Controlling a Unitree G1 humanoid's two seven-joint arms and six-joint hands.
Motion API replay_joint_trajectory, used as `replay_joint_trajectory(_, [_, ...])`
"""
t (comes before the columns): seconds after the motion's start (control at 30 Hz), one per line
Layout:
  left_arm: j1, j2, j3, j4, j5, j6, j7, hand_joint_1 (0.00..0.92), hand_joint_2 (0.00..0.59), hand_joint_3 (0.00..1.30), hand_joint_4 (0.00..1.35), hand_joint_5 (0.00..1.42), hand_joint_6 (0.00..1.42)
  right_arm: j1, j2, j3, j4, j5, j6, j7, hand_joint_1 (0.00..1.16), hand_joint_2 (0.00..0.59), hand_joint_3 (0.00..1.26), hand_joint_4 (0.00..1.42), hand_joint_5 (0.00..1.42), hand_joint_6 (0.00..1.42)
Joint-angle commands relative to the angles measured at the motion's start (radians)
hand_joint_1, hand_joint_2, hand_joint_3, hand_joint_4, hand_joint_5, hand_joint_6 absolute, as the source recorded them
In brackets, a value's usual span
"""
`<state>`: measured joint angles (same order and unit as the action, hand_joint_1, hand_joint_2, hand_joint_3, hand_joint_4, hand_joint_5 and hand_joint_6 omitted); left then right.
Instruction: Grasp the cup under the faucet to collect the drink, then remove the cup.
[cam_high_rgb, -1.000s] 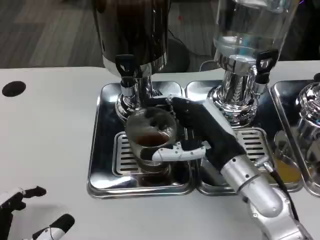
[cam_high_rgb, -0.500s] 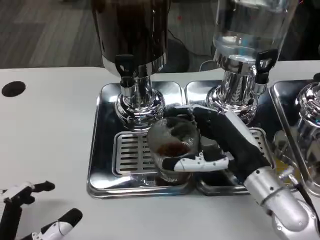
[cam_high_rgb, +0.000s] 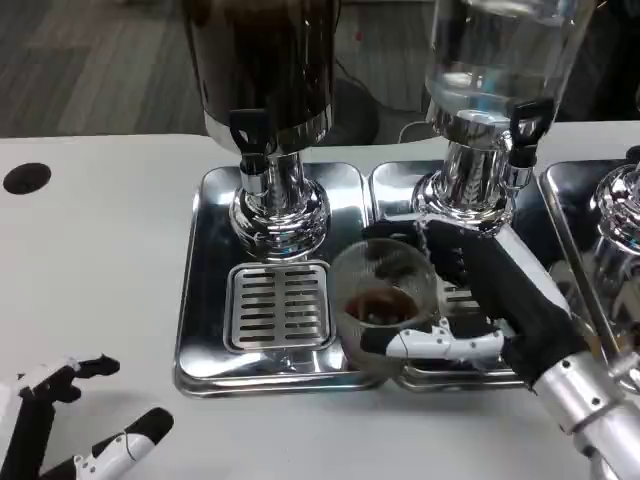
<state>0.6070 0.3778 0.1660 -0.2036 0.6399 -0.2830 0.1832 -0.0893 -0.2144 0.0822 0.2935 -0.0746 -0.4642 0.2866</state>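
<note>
A clear glass cup (cam_high_rgb: 383, 300) with dark drink in its bottom hangs over the seam between the two steel trays, right of the slotted grate (cam_high_rgb: 278, 306). My right hand (cam_high_rgb: 490, 300) grips the cup from its right side, thumb across the front. The dark dispenser's faucet (cam_high_rgb: 251, 140) stands at the back left of the cup, with nothing under it. My left hand (cam_high_rgb: 70, 425) hovers low at the bottom left above the white table, fingers apart, holding nothing.
The left steel tray (cam_high_rgb: 205, 290) holds the dark dispenser's chrome base (cam_high_rgb: 280, 210). A clear dispenser (cam_high_rgb: 490, 110) stands on the second tray behind my right hand. A third dispenser (cam_high_rgb: 618, 215) is at the right edge. A black round hole (cam_high_rgb: 27, 177) marks the table's left.
My right hand has carried the cup away from under the dark faucet, rightward and toward me, off the grate. The left hand has shifted slightly right.
</note>
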Motion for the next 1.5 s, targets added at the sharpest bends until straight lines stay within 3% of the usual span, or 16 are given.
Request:
replay_joint_trajectory(0.03, [-0.014, 0.007, -0.014, 0.022, -0.002, 0.011, -0.008, 0.006, 0.083, 0.41, 0.33, 0.41, 0.24, 0.042, -0.021, -0.021, -0.083, 0.036, -0.001, 0.014, 0.91, 0.139, 0.53, 0.5, 0.56, 0.44])
replay_joint_trajectory(0.37, [-0.034, 0.012, -0.024, 0.054, -0.012, 0.013, -0.004, 0.006, 0.083, 0.4, 0.33, 0.41, 0.25, 0.175, -0.063, -0.056, -0.169, 0.074, -0.023, 0.044, 0.91, 0.139, 0.53, 0.5, 0.56, 0.44])
replay_joint_trajectory(0.93, [-0.02, 0.01, -0.017, 0.066, -0.032, 0.0, 0.0, 0.006, 0.083, 0.4, 0.33, 0.41, 0.25, 0.372, -0.086, -0.111, -0.232, 0.154, -0.111, 0.088, 0.9, 0.129, 0.54, 0.5, 0.56, 0.44])
replay_joint_trajectory(1.17, [0.01, 0.022, -0.009, 0.024, -0.04, 0.007, -0.013, 0.006, 0.083, 0.4, 0.33, 0.42, 0.26, 0.403, -0.071, -0.131, -0.155, 0.181, -0.222, 0.099, 0.89, 0.134, 0.54, 0.5, 0.56, 0.44])
replay_joint_trajectory(1.5, [0.08, 0.021, 0.02, -0.086, -0.023, 0.044, -0.041, 0.006, 0.083, 0.4, 0.33, 0.42, 0.27, 0.333, -0.03, -0.118, 0.049, 0.184, -0.375, 0.107, 0.89, 0.135, 0.54, 0.5, 0.56, 0.44])
